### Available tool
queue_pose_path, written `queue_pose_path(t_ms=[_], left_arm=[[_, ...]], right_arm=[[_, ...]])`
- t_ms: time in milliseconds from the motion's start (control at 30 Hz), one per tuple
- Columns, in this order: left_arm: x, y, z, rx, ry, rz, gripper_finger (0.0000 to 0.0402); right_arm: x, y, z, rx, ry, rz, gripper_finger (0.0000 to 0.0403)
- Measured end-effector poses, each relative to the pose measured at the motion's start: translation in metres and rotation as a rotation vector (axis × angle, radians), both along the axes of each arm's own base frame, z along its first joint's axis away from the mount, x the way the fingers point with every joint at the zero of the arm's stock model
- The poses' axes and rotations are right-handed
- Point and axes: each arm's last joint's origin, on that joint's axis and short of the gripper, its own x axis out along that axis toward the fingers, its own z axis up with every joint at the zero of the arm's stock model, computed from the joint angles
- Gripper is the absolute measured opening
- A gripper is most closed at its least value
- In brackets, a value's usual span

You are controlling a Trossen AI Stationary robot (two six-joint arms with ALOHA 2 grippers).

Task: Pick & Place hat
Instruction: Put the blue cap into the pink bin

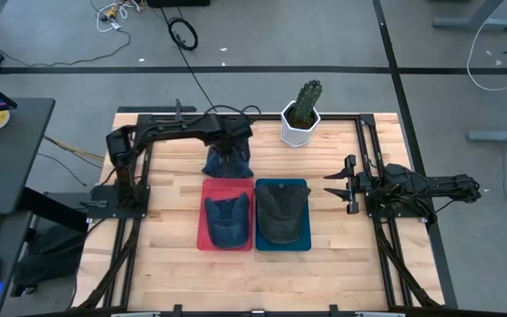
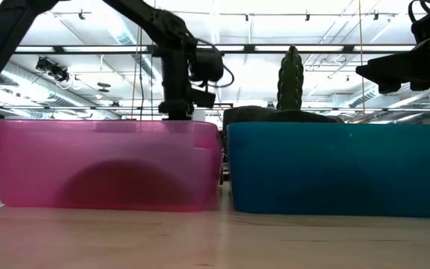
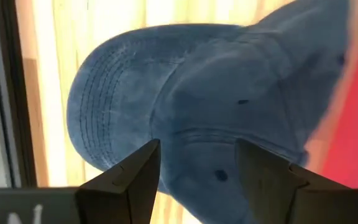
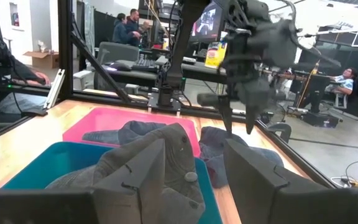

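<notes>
A blue denim hat (image 1: 227, 165) lies on the table just beyond the far edge of the pink bin (image 1: 206, 195). My left gripper (image 3: 197, 177) is open and points down over the hat's crown (image 3: 229, 93), one finger on each side of it. The right wrist view shows this gripper (image 4: 240, 127) blurred above the hat (image 4: 235, 152). A second blue hat (image 1: 227, 222) lies in the pink bin, and a dark grey hat (image 1: 280, 216) lies in the teal bin (image 1: 306, 220). My right gripper (image 1: 334, 185) is open and waits right of the teal bin. My left gripper comes at the blue hat from above with its fingers (image 3: 143, 171) spread over the crown near the base of the brim. I cannot tell whether the fingertips touch the cloth. The hat lies flat on the table.
A cactus in a white pot (image 1: 301, 119) stands at the far edge, right of the left gripper. The two bins sit side by side mid-table. Black frame rails (image 1: 368, 150) run along the left and right sides. Bare wood shows near the front edge (image 1: 253, 277).
</notes>
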Motion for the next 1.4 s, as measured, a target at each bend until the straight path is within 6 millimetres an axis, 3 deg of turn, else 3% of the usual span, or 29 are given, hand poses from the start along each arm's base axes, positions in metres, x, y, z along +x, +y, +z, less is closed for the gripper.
queue_pose_path(t_ms=[200,433,533,600,633,700,833,1000,1167,1267,1400], left_arm=[[-0.002,0.022,-0.024,-0.012,0.06,0.062,0.0209],[-0.001,0.034,-0.046,-0.028,0.104,0.125,0.0191],[-0.002,0.034,-0.05,-0.029,0.131,0.114,0.0139],[-0.002,0.032,-0.049,-0.021,0.149,0.092,0.0068],[-0.005,0.03,-0.046,-0.008,0.173,0.091,0.0036],[-0.009,0.028,-0.039,0.018,0.198,0.105,0.0015],[-0.021,0.021,-0.011,0.054,0.203,0.107,0.0007],[-0.038,0.002,0.04,0.126,0.106,0.099,0.0005],[-0.054,-0.032,0.082,0.133,-0.024,0.095,0.0005],[-0.062,-0.059,0.096,0.12,-0.044,0.083,0.0004],[-0.065,-0.096,0.099,0.058,-0.036,0.098,0.0004]], right_arm=[[0.0,0.0,0.0,0.0,0.0,0.0,0.0168],[0.0,0.0,0.0,0.0,0.0,0.0,0.0168],[0.0,0.0,0.0,0.0,0.0,0.0,0.0168],[0.0,0.0,0.0,0.0,0.0,0.0,0.0168],[0.0,0.0,0.0,0.0,0.0,0.0,0.0168],[0.0,0.0,0.0,0.0,0.0,0.0,0.0168],[0.0,0.0,0.0,0.0,0.0,0.0,0.0168],[0.0,0.0,0.0,0.0,0.0,0.0,0.0168],[0.0,0.0,0.0,0.0,0.0,-0.001,0.0168],[0.0,0.0,0.0,0.0,0.0,0.0,0.0168],[0.0,0.0,0.0,0.0,0.0,0.0,0.0168]])
